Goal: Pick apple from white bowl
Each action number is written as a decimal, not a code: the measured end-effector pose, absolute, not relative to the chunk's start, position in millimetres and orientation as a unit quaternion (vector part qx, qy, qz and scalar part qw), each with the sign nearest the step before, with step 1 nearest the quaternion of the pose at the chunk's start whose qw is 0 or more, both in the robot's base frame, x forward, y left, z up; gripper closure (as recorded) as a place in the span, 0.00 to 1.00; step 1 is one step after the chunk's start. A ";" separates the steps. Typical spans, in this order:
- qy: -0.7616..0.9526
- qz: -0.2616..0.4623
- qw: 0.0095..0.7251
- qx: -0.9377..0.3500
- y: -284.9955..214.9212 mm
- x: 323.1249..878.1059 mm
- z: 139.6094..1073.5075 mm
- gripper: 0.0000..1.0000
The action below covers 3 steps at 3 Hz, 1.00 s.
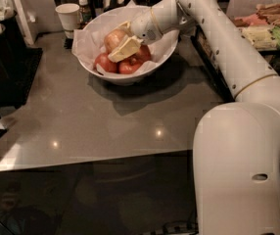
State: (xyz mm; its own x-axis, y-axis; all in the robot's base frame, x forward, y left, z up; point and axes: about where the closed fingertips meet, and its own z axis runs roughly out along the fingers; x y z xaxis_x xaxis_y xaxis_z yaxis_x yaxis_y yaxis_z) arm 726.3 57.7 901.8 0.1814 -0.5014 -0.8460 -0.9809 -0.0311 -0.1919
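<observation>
As far as the single camera view goes: seeing apple (pixel 111 39) up top in the white bowl (pixel 130 78), left of centre, resting on red apples (pixel 105 62). Round, so no long axis to call; can't make out a stem or which way it points. Pale tan, slight blush.

Got gripper (pixel 116 42) inside the bowl, on the end of the white arm (pixel 213 38) reaching over from the right. Jaws closed in, one finger each side of the apple, near finger overlapping its front. Can't confirm firm contact.

Bowl lined with crumpled white paper (pixel 87 40), four apples visible in it. Sits at far end of grey counter (pixel 96 121). Paper cup (pixel 70 13) and small bottle (pixel 83 9) just beyond the bowl's left rim. Trays of wrapped snacks (pixel 262 33) well off to the right.
</observation>
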 end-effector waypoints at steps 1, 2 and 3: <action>0.535 0.314 0.430 -0.656 59.6 707.5 932.9 1.00; 0.521 0.324 0.439 -0.656 55.4 678.4 960.9 1.00; 0.536 0.331 0.439 -0.641 39.3 644.7 974.9 1.00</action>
State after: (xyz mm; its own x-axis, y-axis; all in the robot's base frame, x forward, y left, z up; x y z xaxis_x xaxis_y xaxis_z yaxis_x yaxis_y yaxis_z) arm 644.7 39.3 974.9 0.2069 -0.3966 -0.8944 -0.9772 -0.0397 -0.2084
